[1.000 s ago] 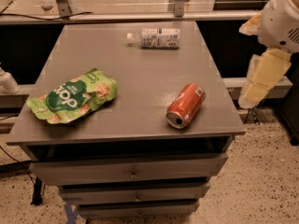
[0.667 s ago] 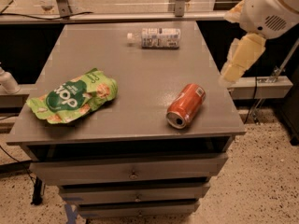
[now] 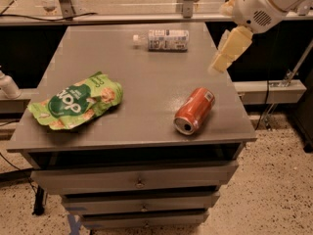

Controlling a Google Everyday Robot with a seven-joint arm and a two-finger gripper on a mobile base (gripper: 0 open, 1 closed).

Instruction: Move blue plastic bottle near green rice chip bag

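Note:
The blue plastic bottle (image 3: 162,39) lies on its side at the far middle of the grey table (image 3: 146,89), white cap pointing left. The green rice chip bag (image 3: 77,102) lies flat near the table's front left. My gripper (image 3: 226,53) hangs from the white arm at the upper right, above the table's right side. It is to the right of the bottle and apart from it, holding nothing.
A red soda can (image 3: 194,110) lies on its side at the front right of the table. Drawers (image 3: 139,182) sit under the tabletop. A railing and metal posts run behind the table. Speckled floor lies to the right.
The arm and gripper have moved left, from off the table's right side to over its right edge, closer to the bottle. The objects on the table have not moved.

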